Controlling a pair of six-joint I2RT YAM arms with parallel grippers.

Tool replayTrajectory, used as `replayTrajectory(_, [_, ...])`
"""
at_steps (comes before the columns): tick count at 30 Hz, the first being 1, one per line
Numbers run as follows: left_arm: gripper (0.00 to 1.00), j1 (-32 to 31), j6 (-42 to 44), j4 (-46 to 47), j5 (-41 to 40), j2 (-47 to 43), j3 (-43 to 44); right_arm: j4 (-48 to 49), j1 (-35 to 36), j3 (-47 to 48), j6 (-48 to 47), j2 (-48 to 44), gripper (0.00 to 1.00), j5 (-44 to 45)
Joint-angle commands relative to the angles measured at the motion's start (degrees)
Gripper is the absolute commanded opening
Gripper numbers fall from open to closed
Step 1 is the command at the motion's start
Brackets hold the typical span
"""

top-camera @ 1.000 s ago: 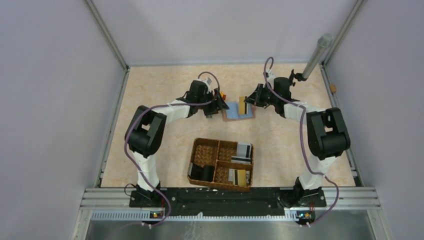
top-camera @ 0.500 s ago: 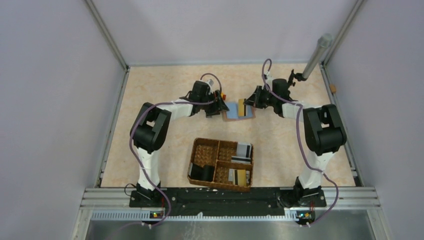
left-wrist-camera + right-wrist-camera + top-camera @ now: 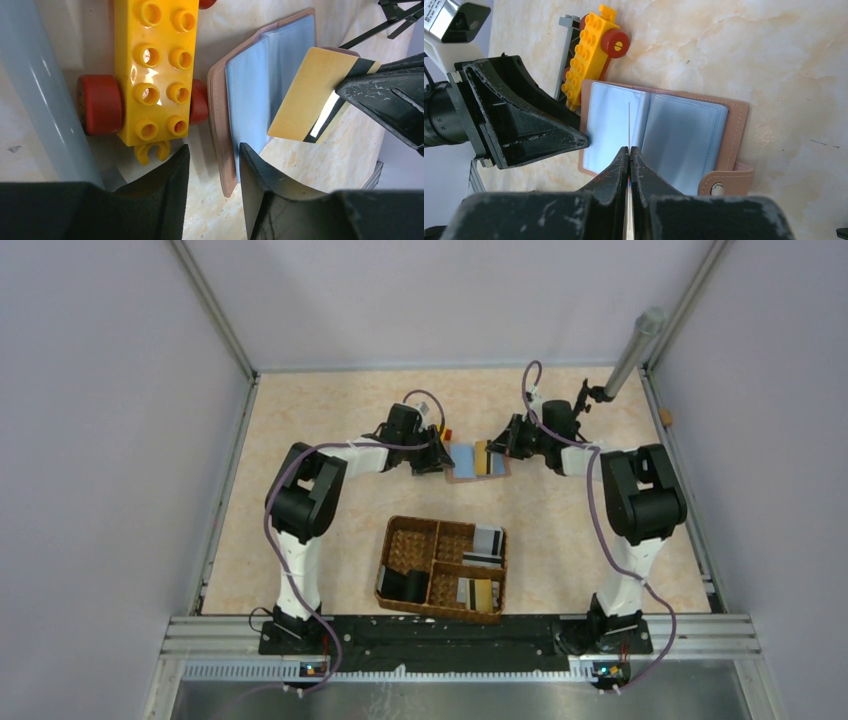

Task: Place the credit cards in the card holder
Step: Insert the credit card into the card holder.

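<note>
The card holder (image 3: 470, 463) lies open on the table at the far side, light blue inside upward, just between the two grippers. Its long side runs from one arm toward the other. The right gripper (image 3: 629, 150) is the one that matters for the coming move: its jaws are pressed together on a gold card (image 3: 305, 95), and the holder is directly ahead of the fingertips and a little below them. In the right wrist view the card shows only as a thin line, edge-on, and it points at the fold in the middle of the holder. The card's free end hangs over the blue pockets, but I cannot tell if it already touches them.

The left gripper (image 3: 212, 155) stands at the opposite end of the holder. Its jaws are apart, about half way, with the brown left border of the holder between them; a small gap shows beside the border, so I judge it is not clamped. A yellow toy brick car (image 3: 155, 70) sits just beside that border.

More cards (image 3: 487, 540) wait in the woven basket (image 3: 384, 575), nearer to the arm bases.
</note>
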Motion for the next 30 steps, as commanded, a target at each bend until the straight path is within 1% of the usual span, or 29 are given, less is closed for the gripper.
replayTrajectory(1, [0.41, -0.1, 1.3, 0.5, -0.3, 0.7, 2.2, 3.5, -0.6, 2.8, 0.9, 1.6, 0.0, -0.7])
replayTrajectory(4, [0.37, -0.2, 1.6, -1.4, -0.5, 1.1, 2.5, 3.1, -0.6, 2.9, 0.9, 2.3, 0.0, -0.2])
replayTrajectory(15, [0.2, -0.1, 2.0, -1.8, -0.6, 2.1, 3.1, 0.5, -0.6, 3.1, 0.4, 4.2, 0.0, 1.2])
replayTrajectory(30, [0.13, -0.2, 1.8, -1.7, 0.5, 2.9, 3.3, 4.7, -0.6, 2.0, 3.6, 6.8, 0.0, 0.7])
